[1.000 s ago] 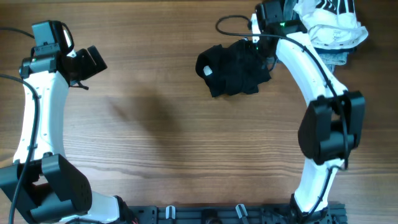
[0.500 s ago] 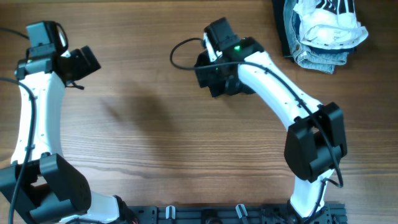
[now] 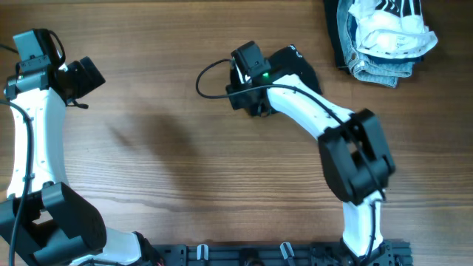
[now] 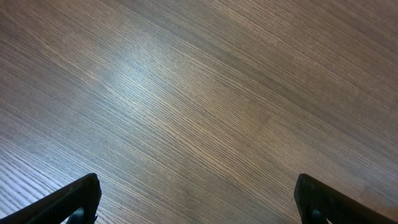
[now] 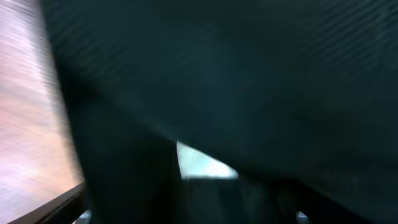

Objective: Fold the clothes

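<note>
Table point(image 3: 185, 148): wood. The black garment point(image 3: 295, 66) lies bunched at its far centre, directly under the right claw point(image 5: 193, 216). Cloth fills the blurred right wrist view, with the tips spread, released. The clothes pile point(image 3: 384, 37) sits far right. Left claw point(image 4: 199, 202): released, over bare wood.

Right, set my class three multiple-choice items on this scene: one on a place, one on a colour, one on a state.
1. In the overhead view the pile of clothes lies: A top right; B bottom left; C centre.
2. The lone garment is: A red; B black; C yellow.
3. The left fingers are: A shut on cloth; B open over the table; C out of sight.
Answers: A, it fills that corner; B, its cloth is black; B, both tips stand wide apart over wood.
</note>
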You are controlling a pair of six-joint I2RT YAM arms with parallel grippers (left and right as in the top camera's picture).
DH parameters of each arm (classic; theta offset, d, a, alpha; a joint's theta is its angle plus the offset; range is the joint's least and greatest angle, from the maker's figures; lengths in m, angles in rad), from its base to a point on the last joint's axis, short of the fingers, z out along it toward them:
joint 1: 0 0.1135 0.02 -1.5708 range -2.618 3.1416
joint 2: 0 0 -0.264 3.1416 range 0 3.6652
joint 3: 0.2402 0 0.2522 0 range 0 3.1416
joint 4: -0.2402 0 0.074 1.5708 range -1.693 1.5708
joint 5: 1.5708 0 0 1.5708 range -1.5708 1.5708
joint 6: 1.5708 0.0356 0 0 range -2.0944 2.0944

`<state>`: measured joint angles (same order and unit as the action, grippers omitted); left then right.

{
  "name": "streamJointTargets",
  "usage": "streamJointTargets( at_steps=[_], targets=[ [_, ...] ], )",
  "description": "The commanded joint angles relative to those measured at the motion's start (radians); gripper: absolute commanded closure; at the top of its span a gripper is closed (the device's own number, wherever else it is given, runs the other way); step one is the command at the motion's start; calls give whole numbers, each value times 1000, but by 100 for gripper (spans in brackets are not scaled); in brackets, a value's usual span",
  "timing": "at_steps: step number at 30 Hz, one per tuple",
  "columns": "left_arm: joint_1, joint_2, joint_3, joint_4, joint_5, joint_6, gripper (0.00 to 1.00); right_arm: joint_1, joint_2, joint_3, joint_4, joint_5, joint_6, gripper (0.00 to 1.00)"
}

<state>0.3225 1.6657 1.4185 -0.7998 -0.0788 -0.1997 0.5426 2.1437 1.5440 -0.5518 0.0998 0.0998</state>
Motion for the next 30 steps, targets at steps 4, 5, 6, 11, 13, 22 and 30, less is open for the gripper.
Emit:
streamJointTargets(
  at_steps=[4, 5, 6, 11, 13, 22, 30],
  targets=[
    [1, 10, 6, 1, -8, 8, 0, -2, 114, -13, 45, 132, -17, 17],
    [0, 10, 6, 0, -8, 8, 0, -3, 124, -13, 47, 153, -17, 20],
    [0, 10, 6, 0, -8, 8, 0, -6, 126, -13, 46, 179, -18, 23],
    [0, 10, 6, 0, 11, 8, 0, -47, 150, -13, 21, 241, -19, 54],
    [0, 10, 6, 0, 11, 8, 0, -63, 153, -13, 13, 241, -18, 82],
    [0, 10, 6, 0, 11, 8, 0, -117, 60, 24, -72, 241, 31, 96],
    [0, 10, 6, 0, 26, 8, 0, -145, -240, 102, -148, 240, -98, 96]
  ],
)
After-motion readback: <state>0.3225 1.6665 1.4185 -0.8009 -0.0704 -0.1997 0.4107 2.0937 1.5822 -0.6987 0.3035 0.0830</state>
